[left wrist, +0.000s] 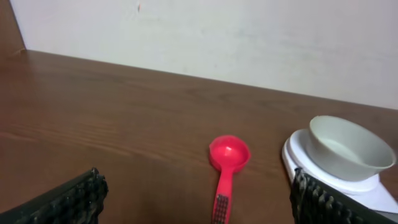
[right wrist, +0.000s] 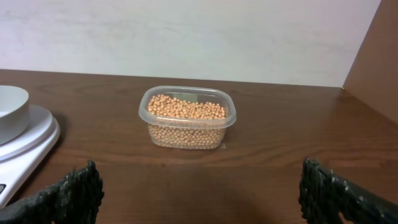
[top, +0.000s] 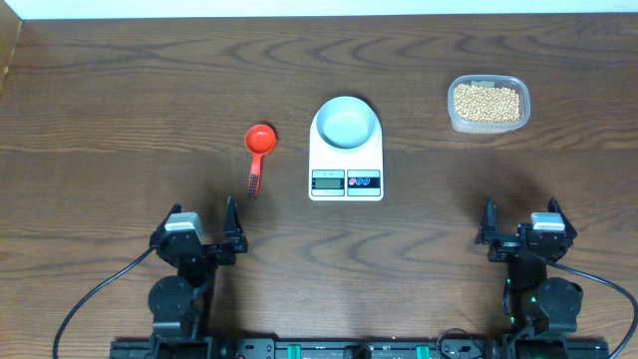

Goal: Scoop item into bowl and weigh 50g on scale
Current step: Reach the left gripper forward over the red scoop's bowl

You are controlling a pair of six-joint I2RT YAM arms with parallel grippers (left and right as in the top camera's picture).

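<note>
The pale bowl (top: 346,122) (left wrist: 348,147) (right wrist: 11,112) stands empty on the white scale (top: 346,170) (left wrist: 298,158) (right wrist: 31,146) at the table's middle. Tan beans (top: 486,101) (right wrist: 186,109), the item, fill a clear plastic tub at the back right. A red scoop (top: 259,145) (left wrist: 227,158) lies left of the scale, handle toward the front. My left gripper (top: 204,231) (left wrist: 196,202) hangs open near the front left, in line with the scoop, nothing between its fingers. Near the front right, my right gripper (top: 518,224) (right wrist: 199,196) is open and empty, facing the tub.
The clear tub (top: 487,104) (right wrist: 188,118) sits near the back right of the wooden table (top: 120,120). A pale wall (left wrist: 249,43) rises behind the table's far edge. Cables trail from both grippers toward the front edge.
</note>
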